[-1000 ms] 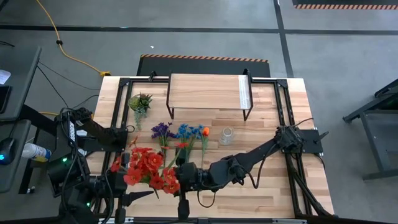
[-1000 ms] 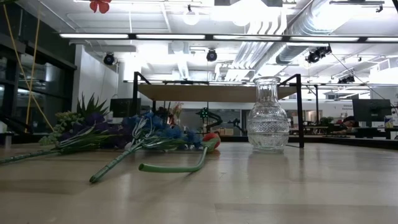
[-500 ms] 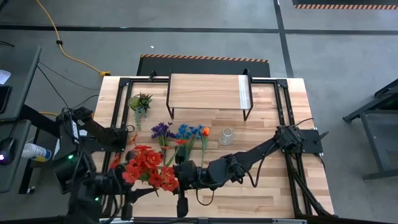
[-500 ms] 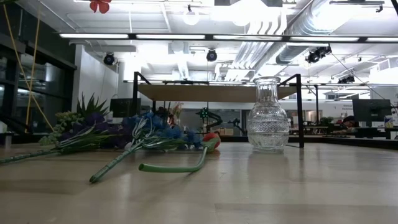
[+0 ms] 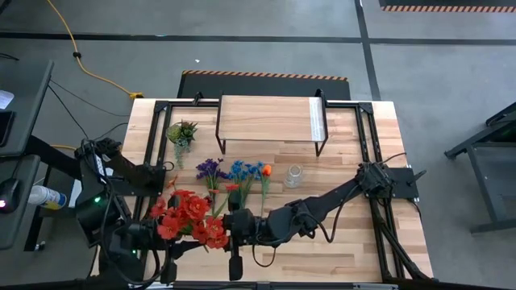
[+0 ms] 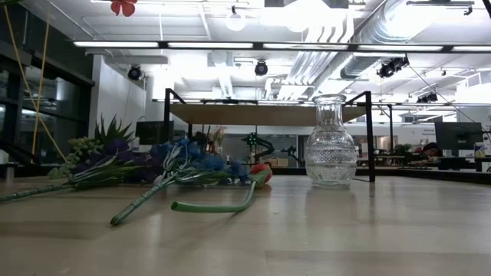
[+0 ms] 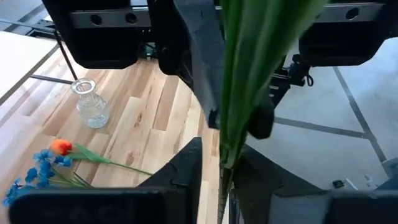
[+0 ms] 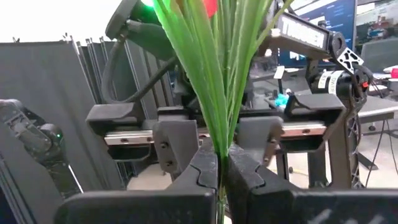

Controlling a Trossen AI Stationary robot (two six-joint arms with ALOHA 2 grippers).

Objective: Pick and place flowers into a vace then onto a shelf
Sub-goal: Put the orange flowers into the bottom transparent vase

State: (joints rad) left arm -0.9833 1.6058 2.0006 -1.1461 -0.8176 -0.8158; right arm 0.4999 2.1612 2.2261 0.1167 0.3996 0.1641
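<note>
Leftward slid the red bunch (image 5: pixel 192 217), a touch toward nine o'clock from where it hung a second earlier, and the left arm shifted with it! Right pincer (image 8: pixel 222 173) was clenched on the green stems (image 8: pixel 214 81), fingers pressed together around them in its wrist view. Left pincer (image 7: pixel 217 168) had its fingers set either side of the same stems (image 7: pixel 249 68); whether it actually gripped them, cannot tell. Both pincers met at the six o'clock edge of the surface (image 5: pixel 355 250), the red bunch held up over the wood between them.

Purple flowers (image 5: pixel 210 170), blue flowers (image 5: pixel 240 170) and the orange one (image 5: pixel 266 170) lay flat at the centre, stems trailing toward six. Just at their three o'clock side stood the vase (image 5: pixel 294 176), upright and clear. Shelf (image 5: pixel 266 118) sat at twelve o'clock, with the spiky plant (image 5: pixel 181 131) at its nine o'clock side.

In the low view, the vase (image 6: pixel 331 142) stood right of the lying flowers (image 6: pixel 184 165).
</note>
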